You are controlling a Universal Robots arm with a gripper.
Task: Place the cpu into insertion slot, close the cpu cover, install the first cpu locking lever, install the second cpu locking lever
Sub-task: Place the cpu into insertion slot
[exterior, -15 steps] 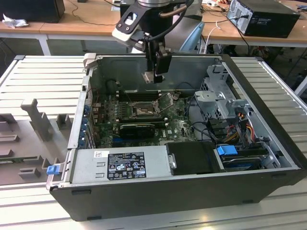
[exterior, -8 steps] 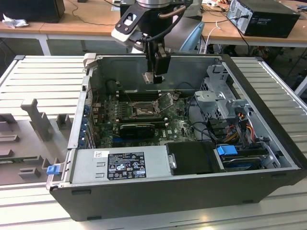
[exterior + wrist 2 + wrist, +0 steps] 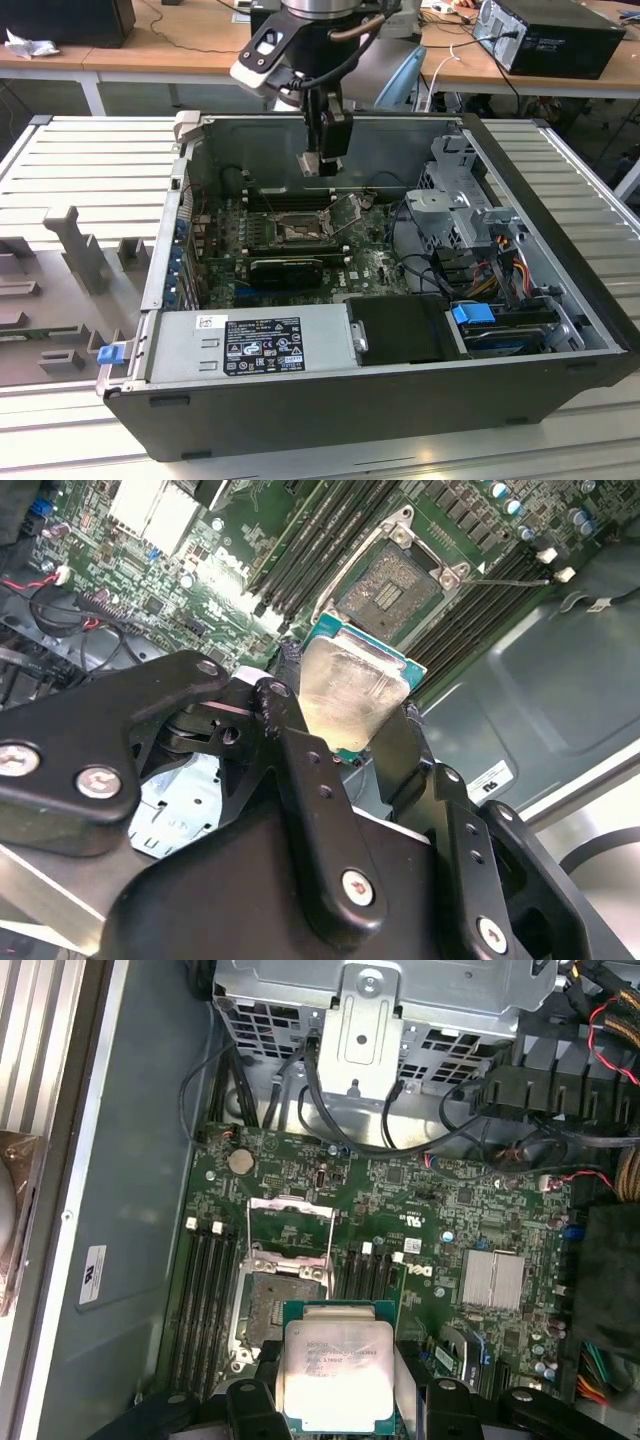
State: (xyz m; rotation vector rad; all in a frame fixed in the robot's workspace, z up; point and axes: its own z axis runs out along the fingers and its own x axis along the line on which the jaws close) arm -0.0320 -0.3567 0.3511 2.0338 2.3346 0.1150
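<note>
My gripper (image 3: 322, 160) hangs over the open computer case, shut on the cpu (image 3: 311, 163), a small pale metal square with a green edge. In both wrist views the cpu (image 3: 335, 1368) (image 3: 350, 692) sits clamped between the black fingers (image 3: 414, 1390) (image 3: 296, 748). Below it on the green motherboard (image 3: 420, 1210) lies the insertion slot (image 3: 281, 1312) (image 3: 387, 587) (image 3: 298, 232), bare and dark inside its silver rim. The cpu cover (image 3: 290, 1222) stands swung open at the slot's right edge. A thin wire lever (image 3: 512, 580) sticks out beside the slot.
A grey power supply (image 3: 255, 345) fills the case's front. A metal drive cage (image 3: 455, 200) with cables stands at the exterior view's right. A black finned card (image 3: 286, 270) lies just in front of the slot. Memory slots (image 3: 205, 1300) flank it. A silver heatsink (image 3: 493, 1280) sits nearby.
</note>
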